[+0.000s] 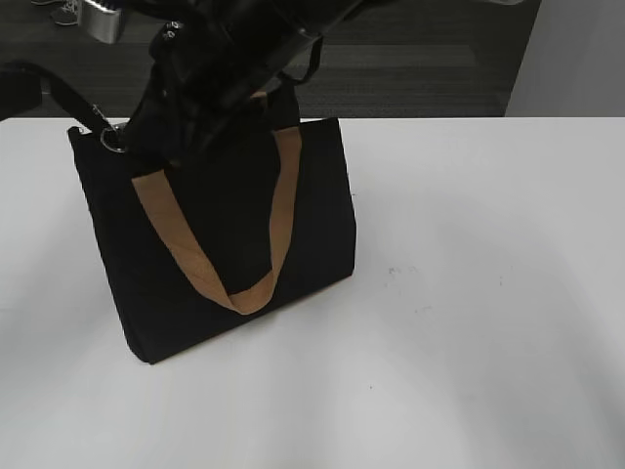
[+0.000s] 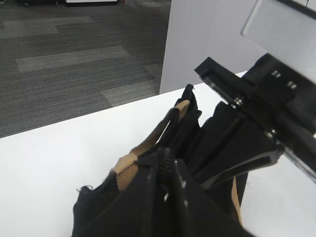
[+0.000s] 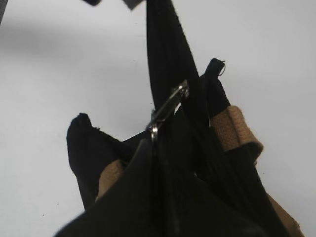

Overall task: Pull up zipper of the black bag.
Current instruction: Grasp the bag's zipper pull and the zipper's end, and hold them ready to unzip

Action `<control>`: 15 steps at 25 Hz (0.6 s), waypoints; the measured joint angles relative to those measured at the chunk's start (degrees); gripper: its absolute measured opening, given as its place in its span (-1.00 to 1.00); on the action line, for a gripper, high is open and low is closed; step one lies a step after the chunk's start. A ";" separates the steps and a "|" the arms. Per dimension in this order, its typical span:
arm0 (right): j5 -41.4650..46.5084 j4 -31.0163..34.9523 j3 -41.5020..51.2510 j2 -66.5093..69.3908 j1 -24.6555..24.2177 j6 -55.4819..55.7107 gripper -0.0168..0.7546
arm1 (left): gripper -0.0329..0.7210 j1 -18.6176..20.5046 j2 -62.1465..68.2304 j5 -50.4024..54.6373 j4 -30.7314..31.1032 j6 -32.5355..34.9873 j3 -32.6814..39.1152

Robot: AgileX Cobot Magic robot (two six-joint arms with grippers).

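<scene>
Right wrist view shows the small silver strap clasp [image 3: 167, 109] at the top end of the upright black fabric bag [image 1: 225, 244], drawn taut by a black strap. Both claws are clenched. Tan webbing handle [image 1: 210, 274] hangs slack above the white desk [image 1: 469, 293].

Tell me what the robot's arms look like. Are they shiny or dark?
Mostly dark. The arms are chunky black blocks; one has a silver-grey metal box at the top. The left gripper is matte black with long flat fingers, small silver screws and a pale grey plate.
</scene>
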 joint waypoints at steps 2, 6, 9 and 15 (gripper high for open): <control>0.23 0.00 0.00 -0.41 -0.39 0.63 -0.96 | -0.83 0.00 -0.18 -0.81 2.41 0.00 0.00; 1.11 -1.10 -0.04 -0.59 -1.57 2.59 -0.96 | -0.83 0.00 -0.51 -3.87 10.03 0.00 0.00; 1.65 -1.93 -0.04 -0.59 -2.29 3.37 -0.96 | -0.83 0.00 -0.51 -5.80 13.85 0.00 0.00; 1.90 -1.93 -0.04 -0.59 -3.17 3.68 -0.96 | -0.83 0.00 -0.51 -6.15 25.54 0.00 0.00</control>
